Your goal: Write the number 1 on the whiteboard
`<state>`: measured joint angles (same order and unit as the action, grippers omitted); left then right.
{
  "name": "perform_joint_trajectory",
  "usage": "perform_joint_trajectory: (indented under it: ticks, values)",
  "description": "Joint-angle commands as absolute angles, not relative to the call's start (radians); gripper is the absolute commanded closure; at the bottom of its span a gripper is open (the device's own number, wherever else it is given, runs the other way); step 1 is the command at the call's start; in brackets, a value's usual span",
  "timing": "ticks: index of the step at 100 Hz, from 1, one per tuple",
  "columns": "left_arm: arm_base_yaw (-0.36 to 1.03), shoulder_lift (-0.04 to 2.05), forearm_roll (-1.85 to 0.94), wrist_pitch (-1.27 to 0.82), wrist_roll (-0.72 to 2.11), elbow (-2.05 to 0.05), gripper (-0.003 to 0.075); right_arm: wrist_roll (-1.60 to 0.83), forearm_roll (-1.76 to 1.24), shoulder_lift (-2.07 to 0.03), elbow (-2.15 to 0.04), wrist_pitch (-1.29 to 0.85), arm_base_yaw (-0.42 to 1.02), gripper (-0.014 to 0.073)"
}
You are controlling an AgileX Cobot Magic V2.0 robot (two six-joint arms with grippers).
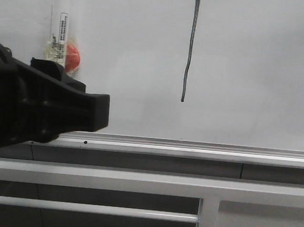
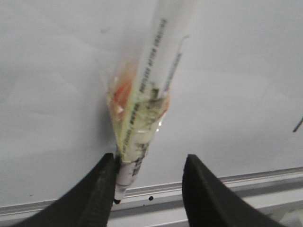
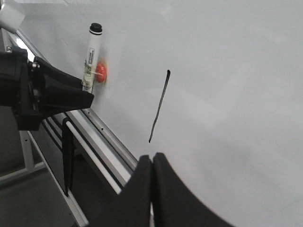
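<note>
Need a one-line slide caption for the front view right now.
Black number 1 drawn on whiteboard; marker stuck at left above left gripper.

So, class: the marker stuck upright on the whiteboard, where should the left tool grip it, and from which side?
Grip the marker on its bare white barrel below the orange disc, coming straight at the whiteboard with the left tool open either side: it stands upright, and the disc blocks the middle.

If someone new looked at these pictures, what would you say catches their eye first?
Probably the number 1, a thin black, slightly wavy stroke standing alone on the whiteboard. Next, to its left in the front view, the marker with an orange disc stands upright against the board, the left gripper open around its lower end. The right gripper is shut and empty.
</note>
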<state>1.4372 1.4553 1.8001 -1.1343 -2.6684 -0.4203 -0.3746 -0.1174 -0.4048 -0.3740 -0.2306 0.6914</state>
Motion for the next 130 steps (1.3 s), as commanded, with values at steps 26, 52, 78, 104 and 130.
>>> perform_joint_trajectory:
  ticks: [26, 52, 78, 104, 130]
  values:
    - [1.461, 1.384, 1.791, -1.248, -2.619, -0.416, 0.0415, -0.388, -0.112, -0.413, -0.401, -0.155, 0.692, 0.0657]
    - [1.483, 1.299, 1.739, -1.248, -2.582, -0.386, 0.0430, -0.388, -0.112, -0.413, -0.401, -0.155, 0.692, 0.0657]
    - [1.523, 1.163, 1.689, -1.248, -2.289, -0.386, 0.0738, -0.388, -0.112, -0.413, -0.401, -0.160, 0.692, 0.0657]
    - [1.496, 0.997, 1.647, -1.248, -2.028, -0.365, 0.0741, -0.388, -0.126, -0.383, -0.368, -0.093, 0.692, 0.0657]
    - [1.467, 0.751, 1.647, -1.248, -1.766, -0.330, 0.0741, -0.388, -0.307, -0.308, -0.082, 0.296, 0.692, 0.0657]
